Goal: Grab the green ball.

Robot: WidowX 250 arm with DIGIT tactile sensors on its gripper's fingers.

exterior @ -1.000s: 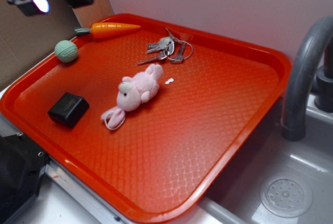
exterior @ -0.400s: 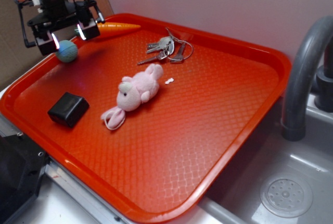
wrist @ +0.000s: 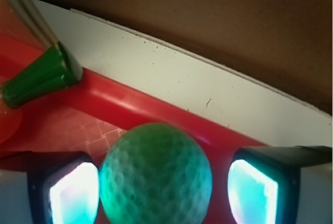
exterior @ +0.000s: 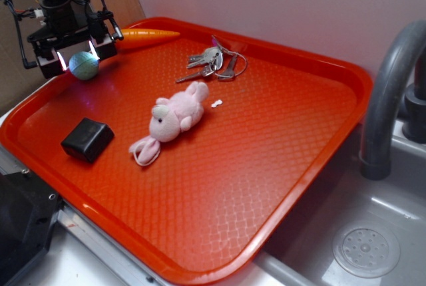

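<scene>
A big red plastic tray is seen beside a grey sink. A small pale green ball is framed by the two fingers of the black tool at the tray's far left corner. An orange toy carrot, silver keys, a pink plush bunny and a small black box are laid on the tray.

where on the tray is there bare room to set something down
Widest bare patch: the tray's whole near-right half, from the plush to the rim by the sink. Smaller gap between black box and ball. Crowded: the far-left corner, with gripper, ball, carrot, keys.
</scene>
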